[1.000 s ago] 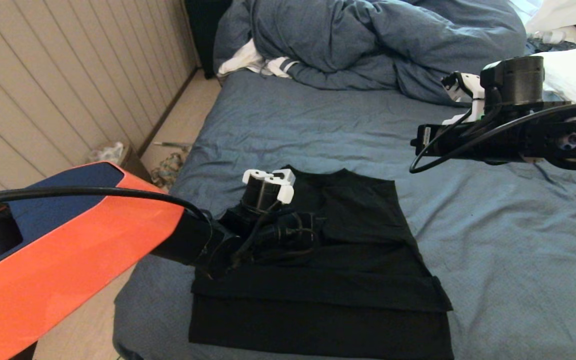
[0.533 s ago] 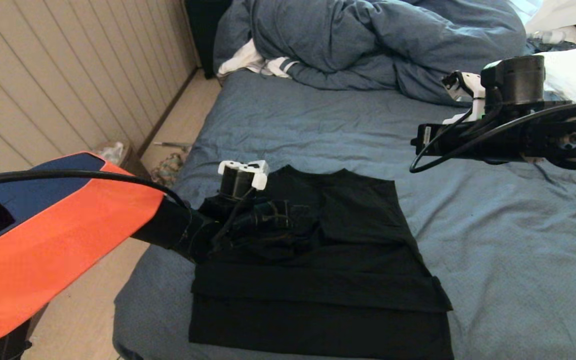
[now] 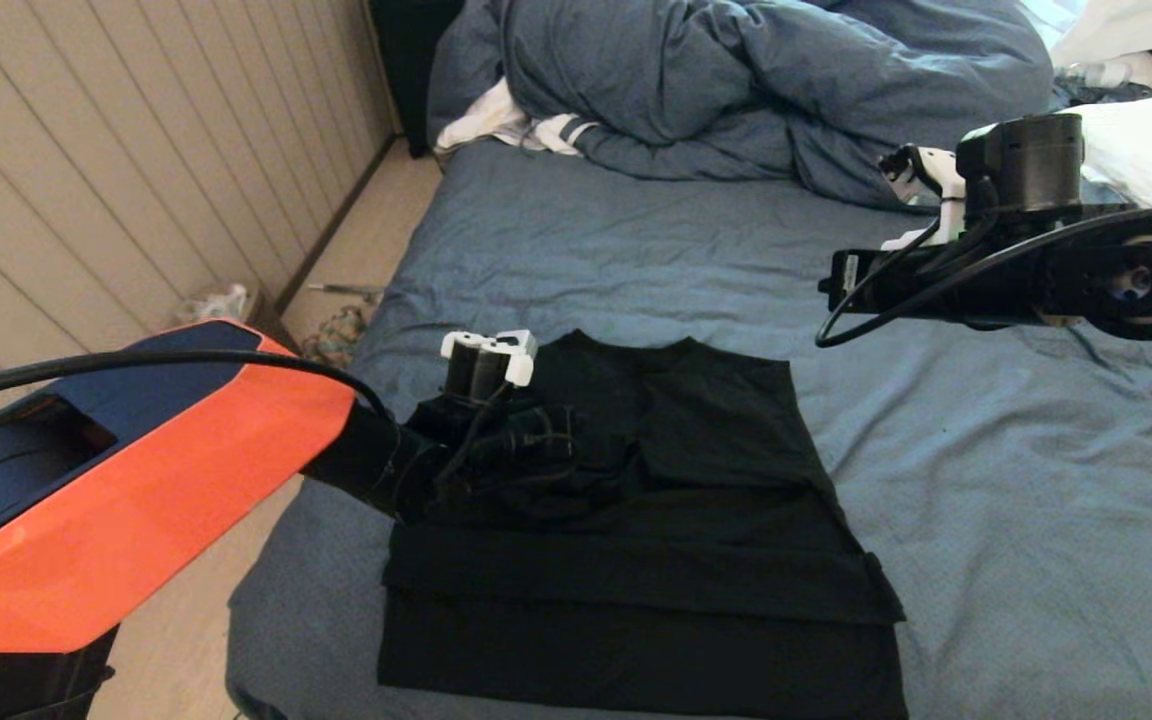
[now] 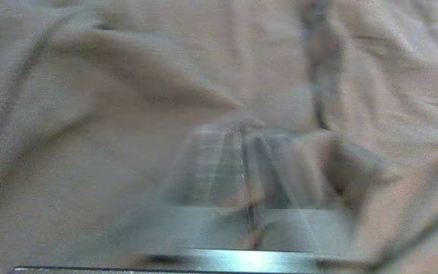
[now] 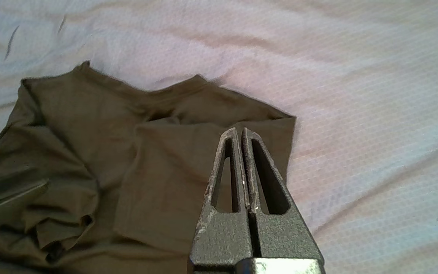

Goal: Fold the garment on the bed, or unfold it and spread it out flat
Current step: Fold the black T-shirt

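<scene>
The garment (image 3: 716, 480), a black T-shirt, lies on the bed (image 3: 986, 500) with its lower part folded up in layers and its collar toward the far side. My left gripper (image 3: 576, 440) is down on the bunched fabric at the shirt's left shoulder. In the left wrist view the garment (image 4: 89, 133) fills the picture. There the left gripper (image 4: 246, 133) has its fingers drawn close together with a pinch of fabric between them. My right gripper (image 3: 841, 282) hangs above the bed to the right of the shirt. It is shut and empty (image 5: 240, 131), near the garment's right shoulder corner.
A bunched blue-grey duvet (image 3: 736, 80) and a white-and-striped cloth (image 3: 506, 125) lie at the head of the bed. A white pillow (image 3: 1146, 140) sits at the far right. The bed's left edge drops to a floor strip with clutter (image 3: 336, 335) beside the panelled wall.
My left arm has shifted left along the shirt's upper edge, and its fingers have opened wide and then come together on the fabric. The right arm has stayed put.
</scene>
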Controlling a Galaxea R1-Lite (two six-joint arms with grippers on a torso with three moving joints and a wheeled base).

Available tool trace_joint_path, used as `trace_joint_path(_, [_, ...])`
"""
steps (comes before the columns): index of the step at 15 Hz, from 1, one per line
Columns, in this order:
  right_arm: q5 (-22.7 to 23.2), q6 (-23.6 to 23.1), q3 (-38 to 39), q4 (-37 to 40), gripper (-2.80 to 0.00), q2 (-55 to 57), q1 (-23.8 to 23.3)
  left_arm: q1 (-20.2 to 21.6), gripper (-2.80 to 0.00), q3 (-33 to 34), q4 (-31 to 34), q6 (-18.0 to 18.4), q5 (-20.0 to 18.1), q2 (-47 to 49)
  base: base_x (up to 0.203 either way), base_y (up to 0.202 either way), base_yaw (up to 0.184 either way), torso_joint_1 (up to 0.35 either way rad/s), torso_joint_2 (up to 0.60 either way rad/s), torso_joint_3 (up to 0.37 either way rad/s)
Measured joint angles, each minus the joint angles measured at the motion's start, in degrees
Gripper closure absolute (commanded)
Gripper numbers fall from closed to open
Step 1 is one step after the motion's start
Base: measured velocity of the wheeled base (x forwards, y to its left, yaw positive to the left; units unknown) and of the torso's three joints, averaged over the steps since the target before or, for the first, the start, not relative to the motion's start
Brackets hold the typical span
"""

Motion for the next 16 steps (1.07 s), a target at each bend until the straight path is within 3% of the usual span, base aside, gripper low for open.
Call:
trace_joint_path(3, [0.00, -0.02, -0.04, 0.02, 0.00, 0.05, -0.01, 0.53, 0.00, -0.83, -0.20, 0.17, 0.02, 1.94, 0.000, 0.000, 0.000, 0.000, 0.00, 0.000])
trace_joint_path(7, [0.00, -0.04, 0.24, 0.02, 0.00, 0.29, 0.22, 4.22, 0.00, -3.09, -0.63, 1.32, 0.21, 4.76, 0.000, 0.000, 0.000, 0.000, 0.00, 0.000])
trace_joint_path(11, [0.00, -0.06, 0.50, 0.02, 0.00, 0.44, 0.33, 8.90, 0.00, -8.36, 0.45, 1.37, 1.74, 6.65, 0.000, 0.000, 0.000, 0.000, 0.00, 0.000])
trace_joint_path(16, [0.00, -0.08, 0.63, 0.02, 0.00, 0.64, 0.36, 11.42, 0.00, -16.81, 5.37, 0.83, 2.11, 8.36, 0.000, 0.000, 0.000, 0.000, 0.00, 0.000])
